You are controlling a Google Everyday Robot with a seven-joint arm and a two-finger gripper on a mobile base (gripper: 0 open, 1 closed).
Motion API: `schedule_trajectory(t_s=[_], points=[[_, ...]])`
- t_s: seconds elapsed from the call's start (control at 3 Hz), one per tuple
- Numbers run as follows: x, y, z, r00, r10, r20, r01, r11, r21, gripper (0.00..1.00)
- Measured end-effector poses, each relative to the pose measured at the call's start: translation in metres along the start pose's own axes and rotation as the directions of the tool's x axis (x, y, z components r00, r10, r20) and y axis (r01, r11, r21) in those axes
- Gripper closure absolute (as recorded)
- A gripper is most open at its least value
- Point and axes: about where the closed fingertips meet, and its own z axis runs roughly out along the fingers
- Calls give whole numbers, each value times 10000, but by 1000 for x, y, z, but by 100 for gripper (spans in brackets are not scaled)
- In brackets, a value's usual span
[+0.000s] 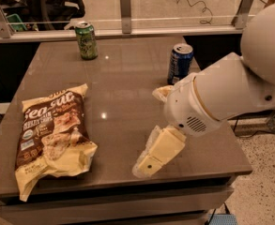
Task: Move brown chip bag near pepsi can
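Claw (153,150) over table (123,78), one brown chip bag (50,135), one pepsi can (179,63)

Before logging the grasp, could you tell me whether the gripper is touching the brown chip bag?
Apart. The camera view shows bare table between the gripper, right of centre, and the brown chip bag.

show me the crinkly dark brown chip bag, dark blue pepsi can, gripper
brown chip bag (50,135), camera view, front middle
pepsi can (179,64), camera view, blue side
gripper (148,161), camera view, pale tip, right of bag
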Motion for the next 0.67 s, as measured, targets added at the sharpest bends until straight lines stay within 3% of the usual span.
schedule_trajectory(t_s=[0.33, 0.67], points=[[0, 0, 0, 10000, -6, -8, 6, 10000, 1, 0], [-1, 7, 15, 9980, 162, 615, -161, 9999, -14, 0]])
